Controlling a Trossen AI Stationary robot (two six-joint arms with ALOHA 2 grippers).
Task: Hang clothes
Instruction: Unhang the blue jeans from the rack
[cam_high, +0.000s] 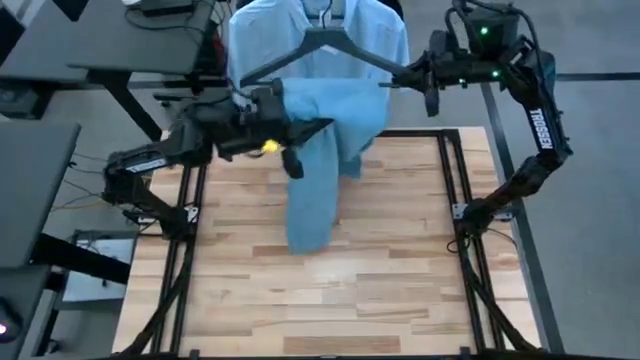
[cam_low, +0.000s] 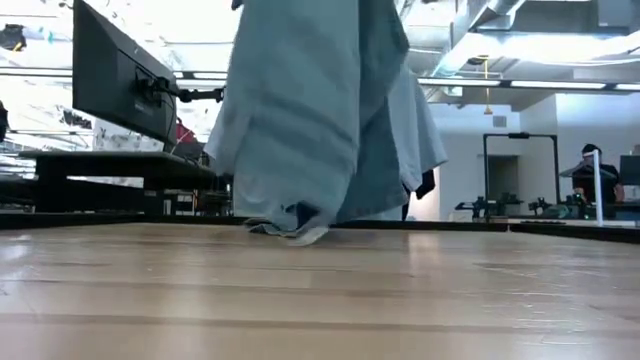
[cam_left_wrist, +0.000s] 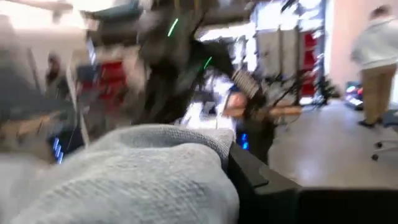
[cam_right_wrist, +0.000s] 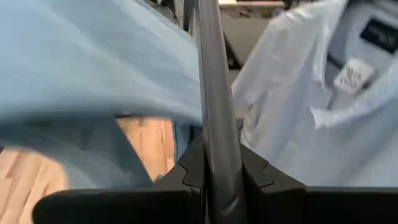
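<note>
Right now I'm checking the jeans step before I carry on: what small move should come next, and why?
Probably lift the jeans higher with the left gripper. The right gripper holds one end of the dark hanger up, while a leg still trails onto the table, its hem touching the wood in the low view.

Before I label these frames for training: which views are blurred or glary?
Left wrist view: heavy motion blur; only the jeans in front read clearly. Low view: bright ceiling lights wash out the background. Right wrist view: hanger soft, too close. High view: sharp.
</note>
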